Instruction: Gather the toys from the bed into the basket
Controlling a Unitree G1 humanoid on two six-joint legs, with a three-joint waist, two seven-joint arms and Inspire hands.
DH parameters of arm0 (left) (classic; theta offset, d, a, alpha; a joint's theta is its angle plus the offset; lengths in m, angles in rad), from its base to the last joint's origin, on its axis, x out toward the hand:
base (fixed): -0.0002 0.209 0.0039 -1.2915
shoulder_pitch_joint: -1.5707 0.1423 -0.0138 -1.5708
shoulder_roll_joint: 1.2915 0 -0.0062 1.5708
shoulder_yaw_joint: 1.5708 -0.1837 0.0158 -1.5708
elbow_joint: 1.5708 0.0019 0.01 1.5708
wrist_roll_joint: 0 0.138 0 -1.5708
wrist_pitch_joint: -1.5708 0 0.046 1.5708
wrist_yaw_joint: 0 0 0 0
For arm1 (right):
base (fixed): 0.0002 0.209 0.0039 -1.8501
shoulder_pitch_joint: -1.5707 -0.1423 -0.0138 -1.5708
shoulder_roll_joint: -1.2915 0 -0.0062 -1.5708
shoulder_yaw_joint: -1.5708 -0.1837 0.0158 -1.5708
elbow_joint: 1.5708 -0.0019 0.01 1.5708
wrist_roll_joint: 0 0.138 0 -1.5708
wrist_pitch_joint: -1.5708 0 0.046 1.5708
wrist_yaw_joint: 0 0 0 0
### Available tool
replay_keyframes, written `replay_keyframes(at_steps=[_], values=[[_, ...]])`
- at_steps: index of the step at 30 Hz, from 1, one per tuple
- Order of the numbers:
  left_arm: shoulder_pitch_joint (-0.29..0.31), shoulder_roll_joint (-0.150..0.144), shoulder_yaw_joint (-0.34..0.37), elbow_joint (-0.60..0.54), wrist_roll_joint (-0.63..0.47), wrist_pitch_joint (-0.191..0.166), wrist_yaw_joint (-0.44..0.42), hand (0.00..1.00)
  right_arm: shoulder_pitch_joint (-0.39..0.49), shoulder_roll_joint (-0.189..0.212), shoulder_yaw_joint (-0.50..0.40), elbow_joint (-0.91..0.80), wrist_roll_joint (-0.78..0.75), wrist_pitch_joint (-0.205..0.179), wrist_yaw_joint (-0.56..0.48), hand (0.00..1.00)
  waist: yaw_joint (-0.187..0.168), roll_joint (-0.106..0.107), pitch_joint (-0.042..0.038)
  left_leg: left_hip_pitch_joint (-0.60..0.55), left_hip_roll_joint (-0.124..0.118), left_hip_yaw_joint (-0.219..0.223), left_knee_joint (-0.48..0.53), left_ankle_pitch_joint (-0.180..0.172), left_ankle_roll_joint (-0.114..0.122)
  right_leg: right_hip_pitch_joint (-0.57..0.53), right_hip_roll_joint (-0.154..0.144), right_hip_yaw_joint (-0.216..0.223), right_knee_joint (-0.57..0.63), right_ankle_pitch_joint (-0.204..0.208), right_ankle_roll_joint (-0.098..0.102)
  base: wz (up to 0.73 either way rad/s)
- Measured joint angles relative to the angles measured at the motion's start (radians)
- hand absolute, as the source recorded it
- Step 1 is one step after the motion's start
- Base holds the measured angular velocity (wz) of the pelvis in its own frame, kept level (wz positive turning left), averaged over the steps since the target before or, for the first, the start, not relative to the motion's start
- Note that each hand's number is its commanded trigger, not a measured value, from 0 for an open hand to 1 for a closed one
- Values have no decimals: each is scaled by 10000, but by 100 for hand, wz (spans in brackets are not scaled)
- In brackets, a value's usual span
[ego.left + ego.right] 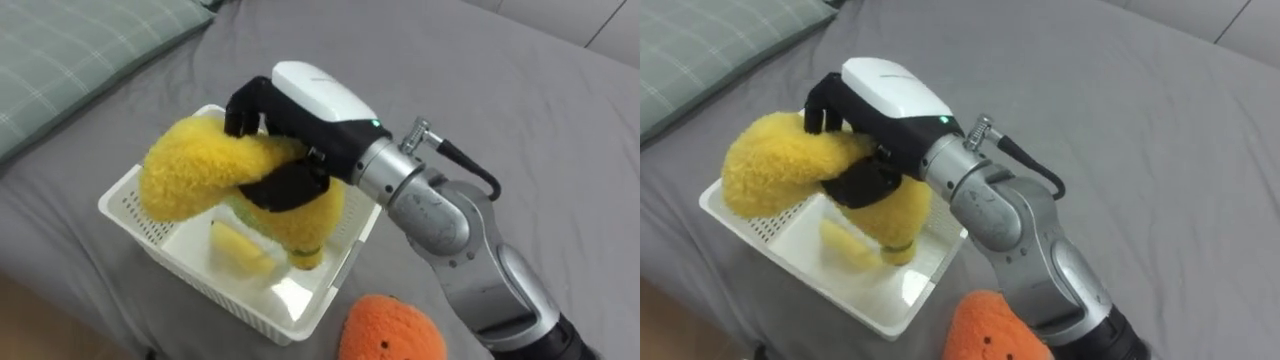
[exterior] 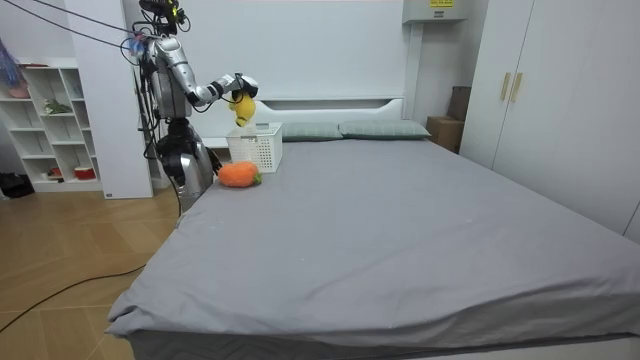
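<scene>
Nearly all of the yellow plush [image 1: 190, 170] clutched in your right hand [image 1: 318, 95] overhangs the rim of the basket [image 1: 150, 235], so releasing here may spill it.

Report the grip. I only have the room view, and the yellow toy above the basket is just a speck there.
Observer: The right hand has its fingers curled round the yellow plush toy, which it holds over the open white basket.
Operator: Check inside the basket.
Observer: One small yellow piece lies on its floor.
</scene>
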Motion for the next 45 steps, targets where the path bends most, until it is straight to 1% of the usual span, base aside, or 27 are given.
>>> replay_keyframes(at_steps=[4,6,10,16,20,23,28,35,37,40,43,45], values=[[-21,2,-31,-97,0,8,3,0,1,0,0,19,8,0,-1,0,53,35,24,-10,-3,-10,12,0,0,8,-3,-78,1,0,0,0],[-21,9,-181,-135,0,12,24,0,1,1,0,33,12,0,-5,0,53,63,44,-30,-5,-26,23,0,-1,6,-11,-173,1,0,0,0],[-23,-1,-278,-171,0,12,40,0,1,-1,0,97,4,-5,-40,0,77,104,72,-29,-6,-29,25,0,-1,-3,-14,-207,0,0,1,0],[-22,-1,-272,-173,134,15,45,0,7,-11,-3,103,-98,-10,-173,0,62,112,77,-28,-5,-29,20,0,-1,-2,-10,-199,-9,0,1,0],[-13,10,-267,-172,312,50,58,0,11,-41,-2,103,-109,-10,-173,0,-25,112,76,-24,-5,-32,25,1,-1,11,-11,-187,-7,-1,1,0],[-13,10,-267,-173,312,51,76,0,12,-142,-2,109,-107,-11,-183,0,-61,112,75,-16,-4,-23,25,1,-1,12,-10,-165,-5,-1,1,0],[-15,11,-241,-173,313,51,79,0,12,-194,-4,407,-141,-18,-308,0,-64,105,70,-6,0,-8,25,1,-1,10,9,28,-5,-1,1,0],[-12,9,234,-137,299,54,85,0,27,-443,-93,514,-100,-18,-372,0,-112,107,69,1,-1,-6,27,1,-1,22,7,94,-3,-1,1,0],[2,3,264,-121,299,55,94,0,64,-459,-134,527,-101,-18,-373,0,-128,107,67,1,-4,-3,33,1,-1,21,5,92,-2,-1,1,0],[0,-94,528,-101,309,55,107,0,239,-431,-362,513,-102,-23,-373,0,-156,108,66,0,-5,9,33,1,-1,15,0,80,-1,0,1,0],[63,-172,840,-94,307,56,108,0,783,-428,-959,487,-7,-54,-496,0,-229,118,50,23,-11,4,36,1,-1,50,-4,81,1,0,1,0],[202,-183,1044,-38,304,58,222,0,1224,-472,-1404,483,1,-49,-731,0,-378,143,44,76,-14,6,36,1,0,111,-3,98,0,0,1,0]])
